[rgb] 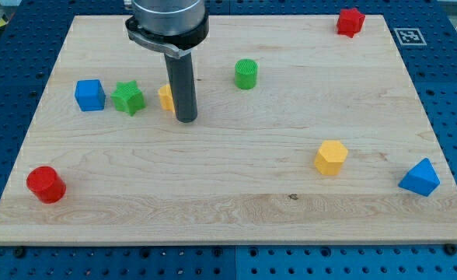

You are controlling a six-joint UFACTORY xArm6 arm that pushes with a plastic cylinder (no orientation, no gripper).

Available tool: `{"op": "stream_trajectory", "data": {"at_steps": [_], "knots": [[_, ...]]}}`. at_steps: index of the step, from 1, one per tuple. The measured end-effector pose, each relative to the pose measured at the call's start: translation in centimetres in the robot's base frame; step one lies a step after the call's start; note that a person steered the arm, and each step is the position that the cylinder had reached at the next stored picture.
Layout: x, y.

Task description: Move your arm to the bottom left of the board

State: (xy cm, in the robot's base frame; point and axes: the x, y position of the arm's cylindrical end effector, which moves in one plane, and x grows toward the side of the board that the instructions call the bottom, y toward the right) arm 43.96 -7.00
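Observation:
My tip (186, 120) stands on the wooden board (236, 218), left of the middle. A yellow block (165, 97) sits just behind the rod to its left, mostly hidden, shape unclear. A green star block (127, 98) and a blue cube (90, 95) lie further left of the tip. A red cylinder (45, 184) sits near the board's bottom left corner, well down and left of the tip.
A green cylinder (245, 74) lies up and right of the tip. A yellow hexagonal block (330, 157) and a blue triangular block (420, 177) lie at the lower right. A red star block (350, 22) is at the top right. A marker tag (408, 36) sits beside the board.

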Motion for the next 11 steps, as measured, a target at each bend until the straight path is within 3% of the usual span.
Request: {"op": "stream_trajectory", "data": {"at_steps": [2,4,5,7,8,10,11], "knots": [[2.5,0.0],[13.3,-4.2],[15.9,-6.1],[14.3,-8.0],[17.8,-8.2],[17.9,-8.6],[17.8,-13.1]]}}
